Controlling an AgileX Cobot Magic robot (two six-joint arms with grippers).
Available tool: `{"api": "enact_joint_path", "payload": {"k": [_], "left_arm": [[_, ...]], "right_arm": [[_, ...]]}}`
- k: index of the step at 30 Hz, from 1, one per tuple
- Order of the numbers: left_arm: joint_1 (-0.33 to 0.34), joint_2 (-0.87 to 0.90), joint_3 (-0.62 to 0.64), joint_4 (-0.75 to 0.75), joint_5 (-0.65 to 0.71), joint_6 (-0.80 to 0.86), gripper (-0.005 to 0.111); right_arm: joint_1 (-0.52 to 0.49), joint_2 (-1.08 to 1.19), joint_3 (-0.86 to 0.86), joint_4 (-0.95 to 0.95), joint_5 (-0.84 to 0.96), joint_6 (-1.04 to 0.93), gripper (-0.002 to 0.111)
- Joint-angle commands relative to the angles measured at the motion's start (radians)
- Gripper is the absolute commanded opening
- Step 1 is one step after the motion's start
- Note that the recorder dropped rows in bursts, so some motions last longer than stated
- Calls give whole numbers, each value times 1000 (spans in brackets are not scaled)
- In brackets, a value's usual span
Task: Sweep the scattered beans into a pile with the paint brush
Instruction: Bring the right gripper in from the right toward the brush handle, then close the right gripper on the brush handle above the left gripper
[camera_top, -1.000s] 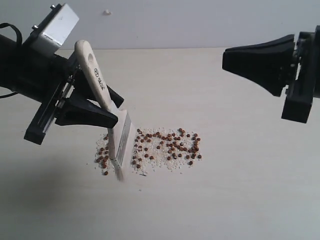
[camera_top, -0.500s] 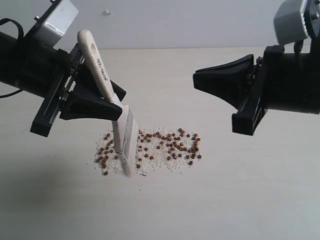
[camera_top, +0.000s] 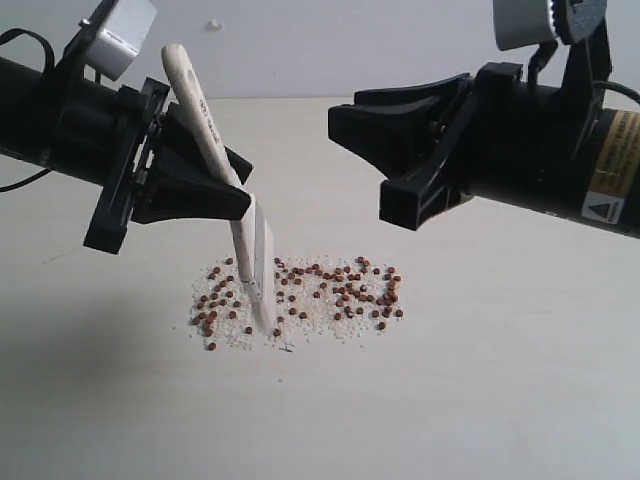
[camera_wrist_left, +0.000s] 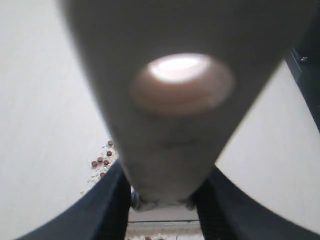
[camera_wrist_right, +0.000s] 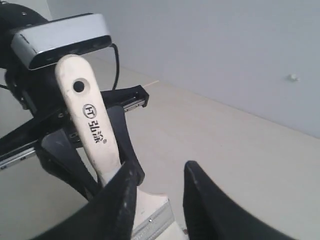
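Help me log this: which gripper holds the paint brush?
The left gripper, clamped on the handle of the paint brush; the right gripper is open and empty.

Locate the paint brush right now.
Exterior view, left side: the paint brush is clamped in the left end effector, tilted, bristles down in the left part of the beans.

Pale table (camera_top: 500, 400) (grey wall (camera_top: 350, 40) behind)

Prob. a robotics lab/test bench: bare pale tabletop (camera_top: 500, 410), plain grey wall (camera_top: 330, 45), two black robot arms (camera_top: 50, 125) w/ wrist cams (camera_top: 122, 35), yellow warning label (camera_top: 612, 165).
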Motion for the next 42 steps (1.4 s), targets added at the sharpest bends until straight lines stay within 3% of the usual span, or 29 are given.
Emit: {"api": "enact_joint_path", "payload": {"k": [1, 5, 10, 15, 22, 31, 33, 36, 42], "left_arm": [[0, -3, 3, -45, -10, -19, 0], [0, -3, 3, -46, -10, -28, 0], [0, -3, 3, -48, -13, -41, 0], [0, -3, 3, -76, -25, -64, 0], [0, -3, 3, -86, -70, -92, 0], [0, -3, 3, -116, -101, -112, 0], [0, -3, 3, -118, -101, -112, 0], [0, -3, 3, -110, -97, -112, 0], [0, -3, 3, -108, -96, -114, 0]], "right_arm": [[76, 20, -6, 304, 100, -179, 31], [109, 42, -6, 322, 66, -209, 30], [109, 42, -10, 359, -43, -88, 30], [151, 58, -96, 336, 106, -122, 40], [248, 132, -226, 390, 268, -226, 40], [261, 124, -245, 1106, 364, -890, 40], [286, 95, -217, 1191, 350, -961, 39], [336, 44, -125, 1205, 221, -963, 27], [338, 40, -123, 1196, 237, -882, 26]]}}
